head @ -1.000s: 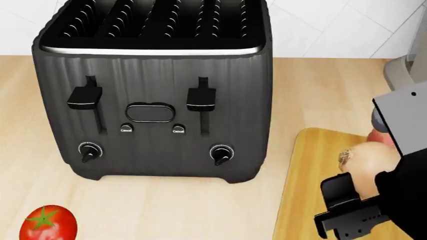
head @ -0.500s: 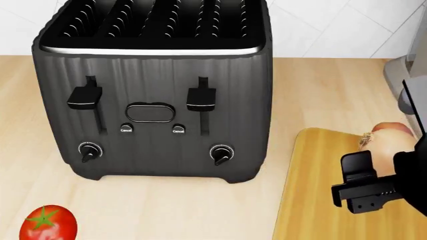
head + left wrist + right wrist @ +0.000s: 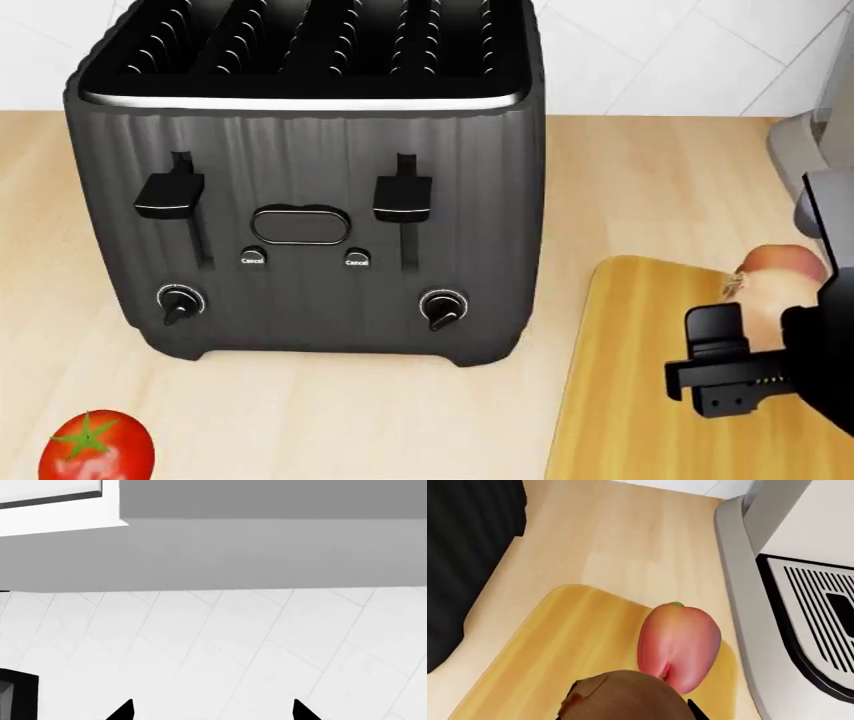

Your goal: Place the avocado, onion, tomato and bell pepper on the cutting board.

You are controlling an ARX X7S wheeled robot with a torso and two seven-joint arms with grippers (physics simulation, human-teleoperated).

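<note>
- Right gripper [image 3: 747, 350] is out over the cutting board [image 3: 627, 400], with the onion [image 3: 767, 290] tucked right against it.
- In the right wrist view the onion [image 3: 627, 697] fills the space at the fingers, brown papery tuft showing; one dark fingertip [image 3: 694, 711] peeks out beside it. The bulb sits between the jaws and they look closed onto it, though only that one tip is clear.
- Just past the onion, away from the gripper, the bell pepper [image 3: 680, 647] lies on the cutting board [image 3: 560, 645], green stem pointing away from the camera. In this view the onion's outline overlaps the pepper's near end; real contact cannot be told.
- The tomato [image 3: 94, 450] is well off to the gripper's left, on the wooden counter [image 3: 641, 190] in front of the toaster [image 3: 307, 180], nowhere near the board.
- The toaster stands between the tomato and the board, its right side near the board's edge.
- Left gripper [image 3: 212, 713]: only two dark fingertips poke into its own view, set wide apart with nothing between them, facing a tiled wall [image 3: 233, 650].
- A grey-and-white appliance [image 3: 800, 580] stands on the gripper's other side, beyond the board.
</note>
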